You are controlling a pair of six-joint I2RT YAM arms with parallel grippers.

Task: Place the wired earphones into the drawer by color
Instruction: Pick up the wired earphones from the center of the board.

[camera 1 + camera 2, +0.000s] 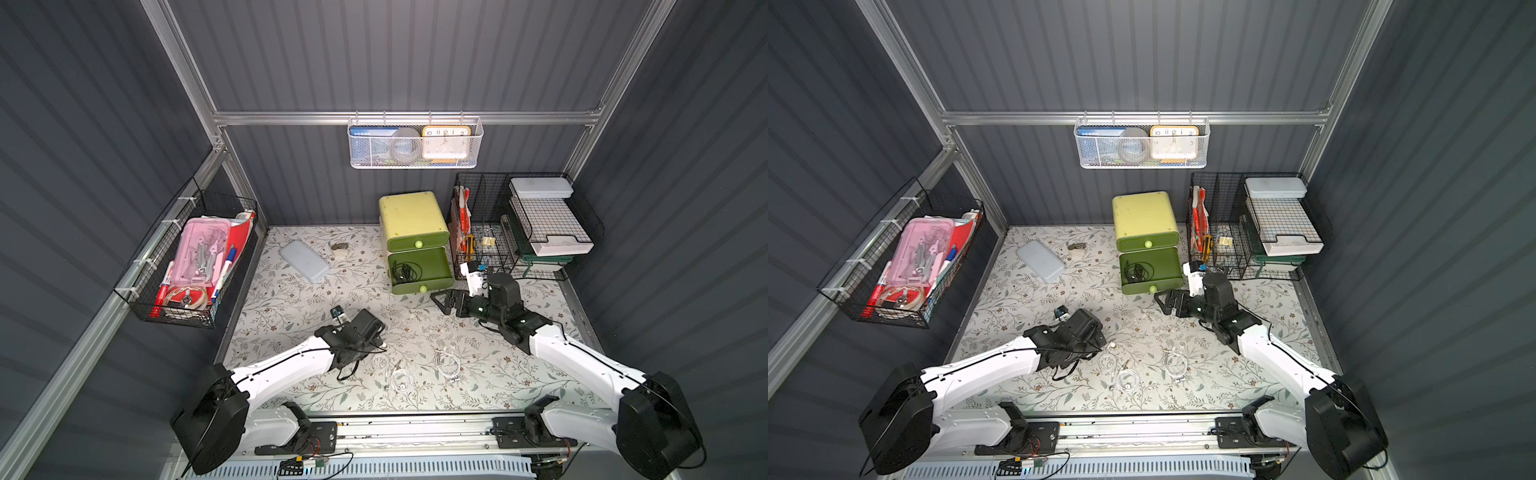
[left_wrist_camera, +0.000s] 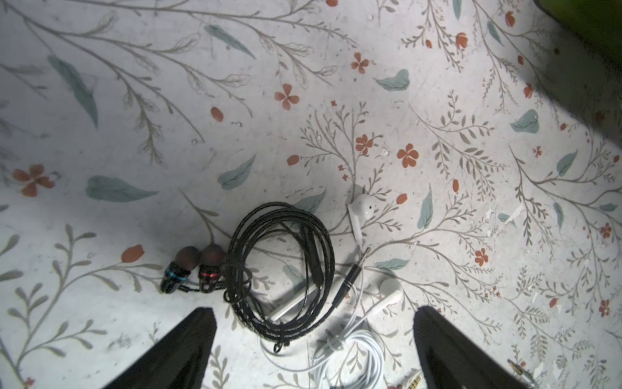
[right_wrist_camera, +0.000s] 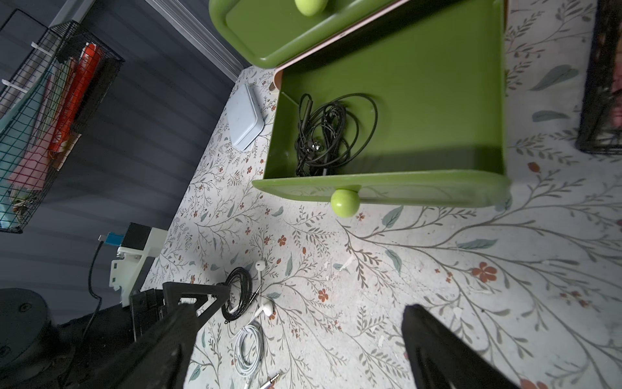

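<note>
Left end effector (image 2: 314, 310) released, wide over black wired earphones (image 2: 242, 296); earbuds (image 2: 195, 269) visible only in left wrist view

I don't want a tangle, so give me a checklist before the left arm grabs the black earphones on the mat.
1. Left claw open above the black coiled earphones: ok.
2. Coil free of the white wired earphones: cannot tell; its plug crosses a white cable.
3. Lower green plastic drawer open: ok.
4. Black earphone bundle already inside it, colour matches: ok.
5. Right claw open, outside the drawer: ok.
</note>
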